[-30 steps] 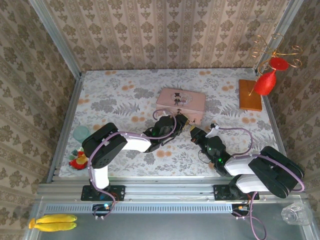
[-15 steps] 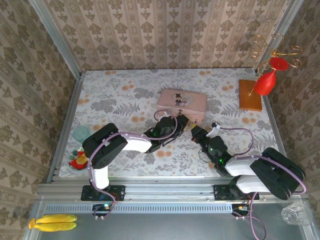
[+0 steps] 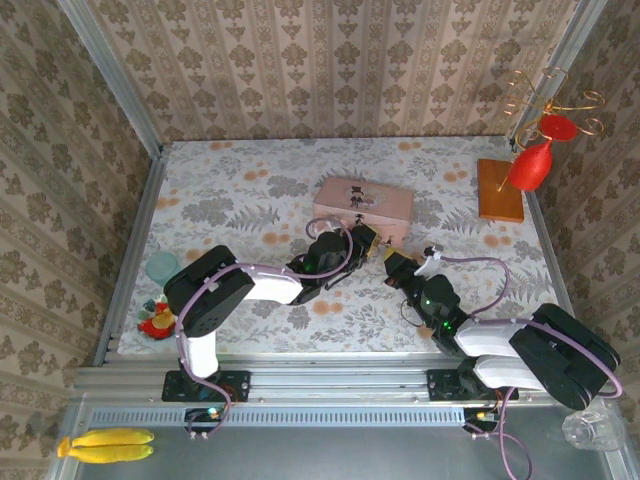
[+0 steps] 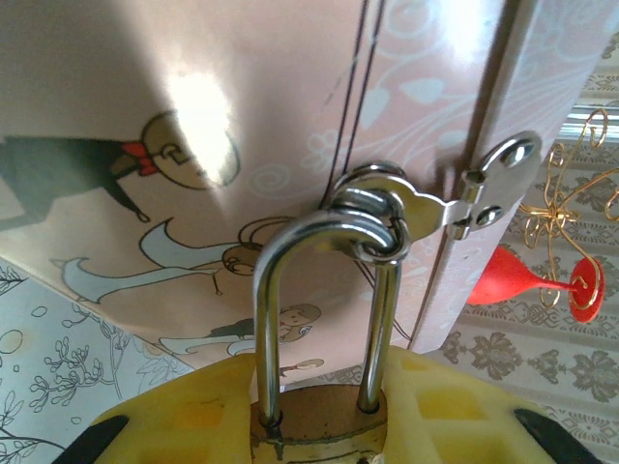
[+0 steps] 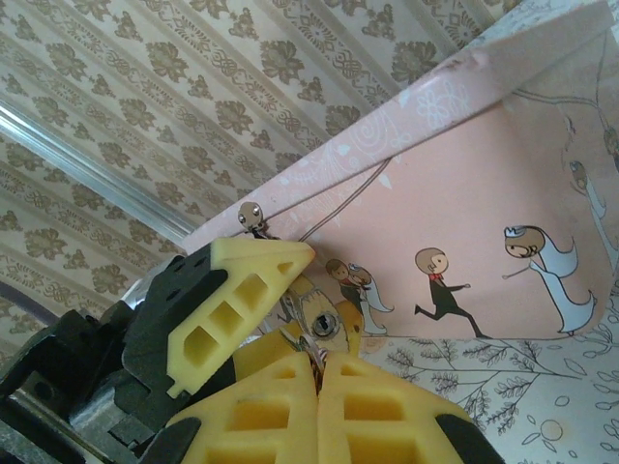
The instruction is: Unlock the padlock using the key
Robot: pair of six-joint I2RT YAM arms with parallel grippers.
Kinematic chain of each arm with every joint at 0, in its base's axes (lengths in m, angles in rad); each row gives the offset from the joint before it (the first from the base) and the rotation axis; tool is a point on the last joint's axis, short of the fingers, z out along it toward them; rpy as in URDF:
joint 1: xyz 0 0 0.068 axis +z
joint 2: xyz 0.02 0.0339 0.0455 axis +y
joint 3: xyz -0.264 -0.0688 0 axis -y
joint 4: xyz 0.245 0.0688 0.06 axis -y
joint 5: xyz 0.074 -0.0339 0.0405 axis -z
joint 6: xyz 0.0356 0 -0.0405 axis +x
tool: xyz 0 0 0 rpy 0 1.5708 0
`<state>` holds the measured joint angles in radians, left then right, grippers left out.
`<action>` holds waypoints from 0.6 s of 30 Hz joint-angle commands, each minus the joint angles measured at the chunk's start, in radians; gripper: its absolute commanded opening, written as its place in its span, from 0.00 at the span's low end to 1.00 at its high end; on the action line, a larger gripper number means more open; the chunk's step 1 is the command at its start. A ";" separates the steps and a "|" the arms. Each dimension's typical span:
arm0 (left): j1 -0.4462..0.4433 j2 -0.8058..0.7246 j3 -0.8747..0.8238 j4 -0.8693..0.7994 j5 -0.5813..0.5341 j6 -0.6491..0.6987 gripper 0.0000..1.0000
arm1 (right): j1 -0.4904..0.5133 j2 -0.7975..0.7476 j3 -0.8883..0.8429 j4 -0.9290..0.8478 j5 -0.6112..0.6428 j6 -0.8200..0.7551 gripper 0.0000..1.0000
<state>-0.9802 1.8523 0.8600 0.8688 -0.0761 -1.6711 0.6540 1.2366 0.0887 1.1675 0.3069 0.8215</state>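
Note:
The small brass padlock point(image 4: 324, 425) hangs by its silver shackle point(image 4: 266, 319) from the hasp point(image 4: 484, 184) of the pink tin point(image 3: 362, 198). My left gripper point(image 4: 321, 387) is shut on the padlock's body, one yellow finger on each side. In the right wrist view the padlock's keyhole point(image 5: 322, 326) faces my right gripper point(image 5: 321, 365), which is shut on the small silver key point(image 5: 311, 350). The key's tip sits just below the keyhole; I cannot tell whether it touches. In the top view the left gripper point(image 3: 365, 240) and right gripper point(image 3: 393, 262) meet at the tin's front.
A wooden stand point(image 3: 500, 190) with a red ornament point(image 3: 535, 160) and gold wire is at the back right. A teal disc point(image 3: 161, 265) and a small toy point(image 3: 155, 320) lie at the left edge. Bananas point(image 3: 105, 443) and a glass point(image 3: 590, 430) sit off the table in front.
My right gripper has edged up and slightly right toward the padlock with the key, and its arm has swung outward. The left gripper has kept its hold almost still.

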 commanded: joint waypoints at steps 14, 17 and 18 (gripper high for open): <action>0.005 -0.050 0.007 0.176 0.001 -0.031 0.00 | -0.015 0.057 0.015 0.057 0.018 -0.059 0.00; 0.003 -0.045 0.006 0.180 0.006 -0.036 0.00 | -0.017 0.054 0.020 0.052 0.020 -0.066 0.00; 0.001 -0.047 0.005 0.176 0.008 -0.036 0.00 | -0.017 0.054 0.021 0.051 0.021 -0.068 0.00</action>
<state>-0.9791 1.8523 0.8577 0.8909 -0.0761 -1.6920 0.6437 1.2858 0.0895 1.1790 0.3073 0.7830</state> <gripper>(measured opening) 0.290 0.066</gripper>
